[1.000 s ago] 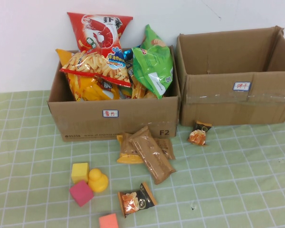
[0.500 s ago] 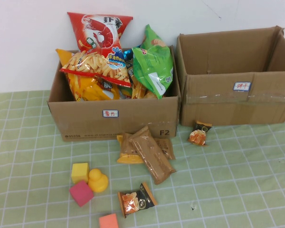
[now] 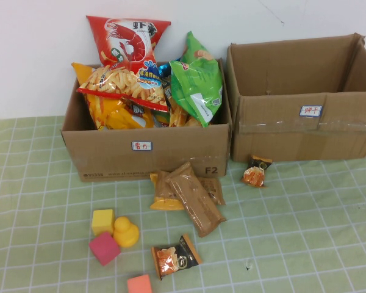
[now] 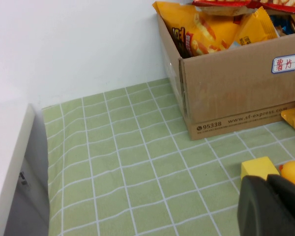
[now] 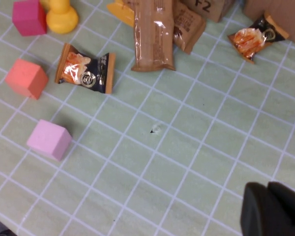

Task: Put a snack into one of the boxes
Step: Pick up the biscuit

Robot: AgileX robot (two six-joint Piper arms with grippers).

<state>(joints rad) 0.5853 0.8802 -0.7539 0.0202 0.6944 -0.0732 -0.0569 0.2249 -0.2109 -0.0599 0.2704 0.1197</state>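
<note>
The left cardboard box (image 3: 147,152) is heaped with chip bags. The right cardboard box (image 3: 305,131) looks empty. Snacks lie on the green checked cloth. There are brown packs (image 3: 192,194) in front of the left box, a small orange-and-black pack (image 3: 175,256) near the front, and another small pack (image 3: 256,171) by the right box. All three also show in the right wrist view: brown packs (image 5: 152,34), front pack (image 5: 86,70), other pack (image 5: 257,36). My left gripper (image 4: 267,181) is shut and empty, high above the table. My right gripper (image 5: 267,187) is shut and empty, over bare cloth at the right.
Toys lie at the front left: a yellow cube (image 3: 102,221), a yellow duck (image 3: 125,232), a magenta cube (image 3: 104,248) and an orange cube (image 3: 139,284). A pale pink cube (image 5: 49,139) shows in the right wrist view. A white wall stands behind the boxes.
A dark part of my right arm has come into the high view at its right edge. The snacks, boxes and toys have not moved.
</note>
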